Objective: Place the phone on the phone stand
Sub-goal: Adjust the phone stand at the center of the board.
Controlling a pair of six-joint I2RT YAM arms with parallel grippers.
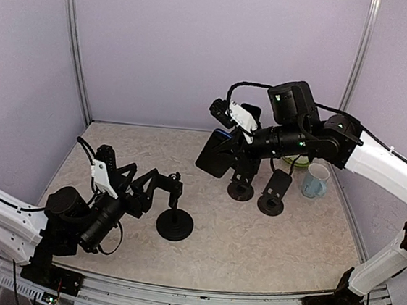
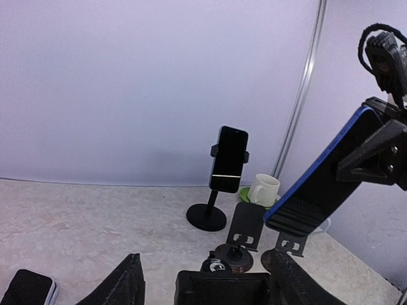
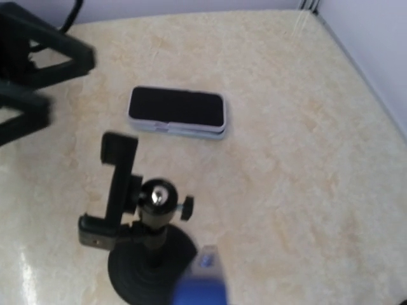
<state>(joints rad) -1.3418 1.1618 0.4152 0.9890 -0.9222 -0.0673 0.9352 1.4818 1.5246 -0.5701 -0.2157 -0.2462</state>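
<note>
Step in hand: we are reading this as the carry; the right gripper (image 1: 221, 153) is holding the phone (image 1: 212, 157) in the air, and it is not yet seated on anything

Phone: it is hanging tilted with its blue edge showing, up and to the right of the phone stand (image 1: 174, 221) and well apart from it

Right gripper: its jaws are clamping the phone; nothing else is in them

Left gripper (image 2: 205, 262): its fingers are opening with the stand's cradle between them; in the top view it is hovering just beside the stand's neck, and we cannot tell whether it is touching

Phone stand: it is standing upright on its round base; its cradle (image 3: 119, 181) is sitting empty

Nearby: a second phone (image 3: 177, 111) is lying flat on the table (image 3: 305, 127) beyond the stand; a low stand (image 1: 241, 191), a second low stand (image 1: 272, 202) and a mug (image 1: 315, 180) are sitting under the right arm

Next move: we are judging that the right arm needs to bring the phone down over the empty cradle, squaring it to the cradle's arms; the left gripper is well placed for steadying the neck, since a light stand could tip under a crooked push
</note>
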